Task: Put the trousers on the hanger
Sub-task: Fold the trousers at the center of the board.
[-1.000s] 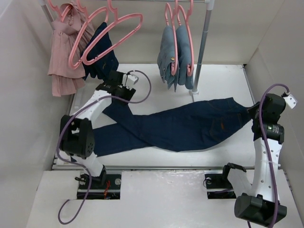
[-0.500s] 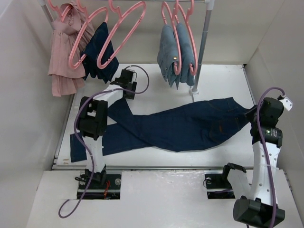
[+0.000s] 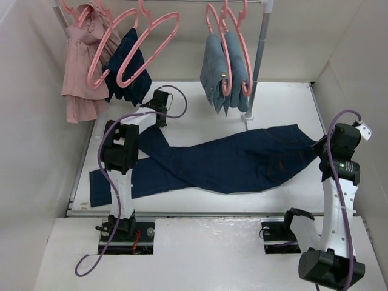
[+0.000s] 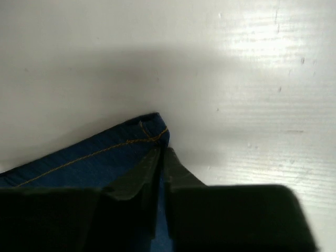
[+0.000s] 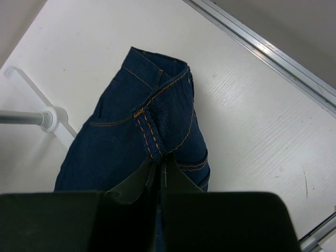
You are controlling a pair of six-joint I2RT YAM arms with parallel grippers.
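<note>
The dark navy-blue denim trousers (image 3: 230,163) lie partly on the white desk (image 3: 200,112), with the waist end held up. They stretch out in front of the grey metal upright post (image 3: 257,60) of the clothes rail. The waistband is just right of the post's foot and the legs run off well to its left.

Denim like this is probably fairly heavy, limp and not slippery. It should sag and fold from wherever it is lifted, so the thick stitched edges look like the surest holds.

Both holds are on such edges. The left tool (image 4: 161,152), far left of the post, has its fingers pressed together on the corner of one leg hem, right at the orange stitching. The right tool (image 5: 159,163), to the right of the post, is clamped on the waistband at a doubled seam, with almost no gap showing.

The thin pink plastic hanger (image 3: 148,42) hangs up on the rail, left of the post, its loop apparently bare.
</note>
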